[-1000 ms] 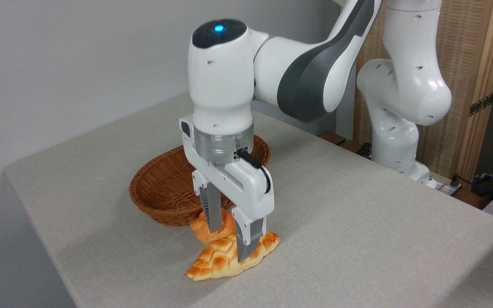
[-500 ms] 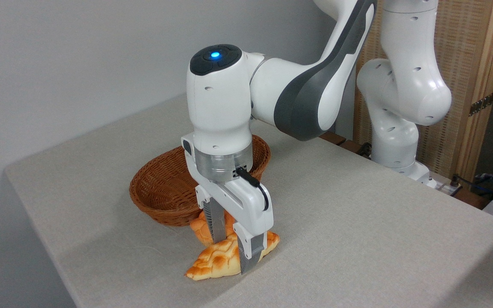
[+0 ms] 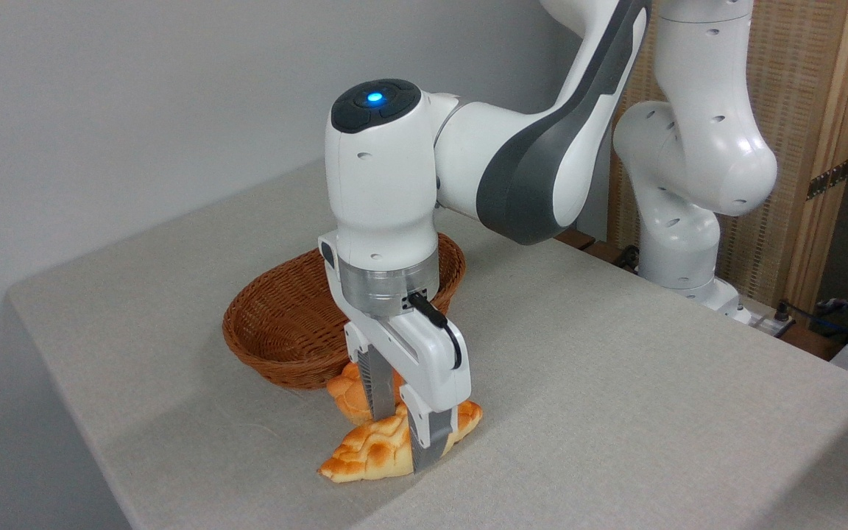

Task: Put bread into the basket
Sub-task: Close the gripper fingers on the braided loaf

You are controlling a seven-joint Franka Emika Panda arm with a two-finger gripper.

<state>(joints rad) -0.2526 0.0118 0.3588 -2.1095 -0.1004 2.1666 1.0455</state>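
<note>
My claw [image 3: 403,427] straddles the bread [image 3: 369,453] near the table's [image 3: 615,383] front edge, fingers closing but grip unclear; if it slips or nudges the bun [image 3: 347,394], it misses the basket [image 3: 284,324]

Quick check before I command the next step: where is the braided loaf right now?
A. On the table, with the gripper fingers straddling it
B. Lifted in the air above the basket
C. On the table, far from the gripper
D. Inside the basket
A. The bread lies on the table in front of the basket, and the gripper has one finger on each side of it.
</note>
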